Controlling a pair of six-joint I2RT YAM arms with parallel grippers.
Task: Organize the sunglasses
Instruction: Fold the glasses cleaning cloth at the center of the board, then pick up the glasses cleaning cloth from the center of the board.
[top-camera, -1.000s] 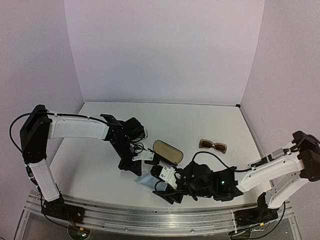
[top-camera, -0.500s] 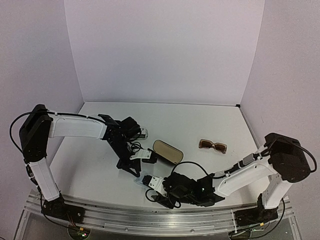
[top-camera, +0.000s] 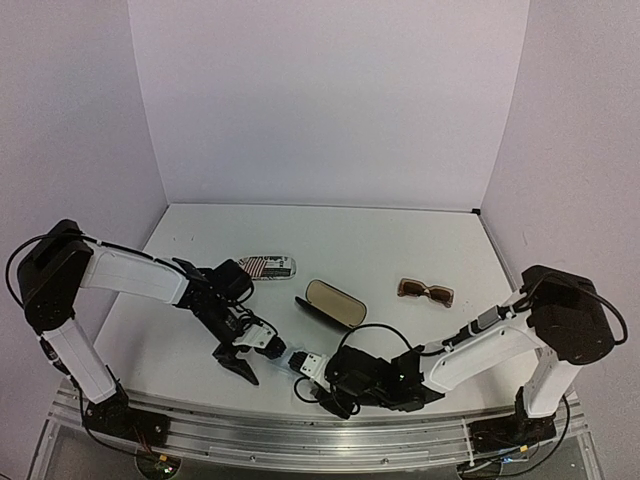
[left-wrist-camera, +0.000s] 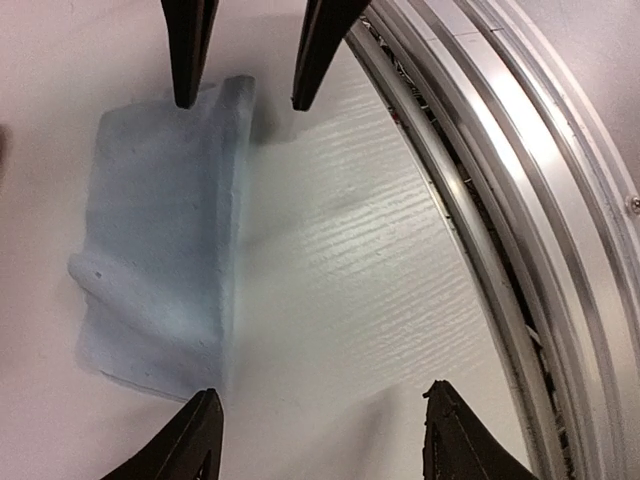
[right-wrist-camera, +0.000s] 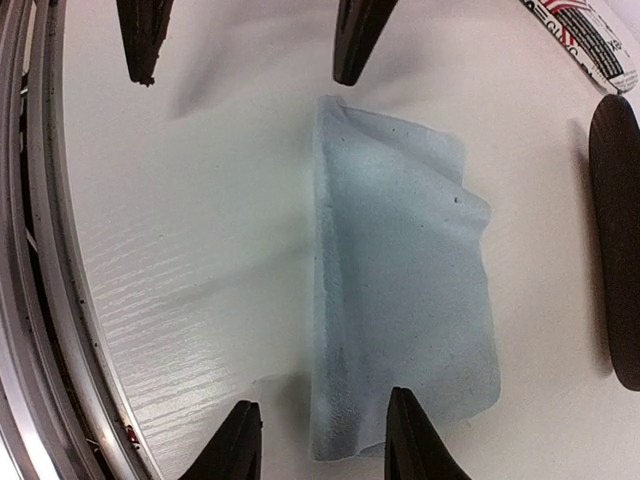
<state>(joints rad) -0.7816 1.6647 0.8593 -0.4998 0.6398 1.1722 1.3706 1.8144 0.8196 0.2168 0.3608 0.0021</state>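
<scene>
Brown sunglasses (top-camera: 426, 291) lie folded open on the white table (top-camera: 400, 250), right of centre and far from both grippers. Near the front edge, my left gripper (top-camera: 240, 362) (left-wrist-camera: 320, 400) and right gripper (top-camera: 306, 364) (right-wrist-camera: 320, 405) face each other across a pale blue cloth (left-wrist-camera: 165, 250) (right-wrist-camera: 400, 300), which lies rumpled with one edge folded up. The left gripper is open over bare table beside the cloth. My right gripper is open, its fingertips standing either side of the cloth's folded edge.
An open black oval case (top-camera: 330, 303) with a tan lining lies mid-table. A striped black-and-white case (top-camera: 265, 266) sits behind the left arm. The metal rail (left-wrist-camera: 520, 200) (right-wrist-camera: 30, 200) runs along the table's near edge close to both grippers.
The left gripper opened and drew back toward the near left, uncovering the striped case. The right gripper lowered to the cloth and its jaws narrowed.
</scene>
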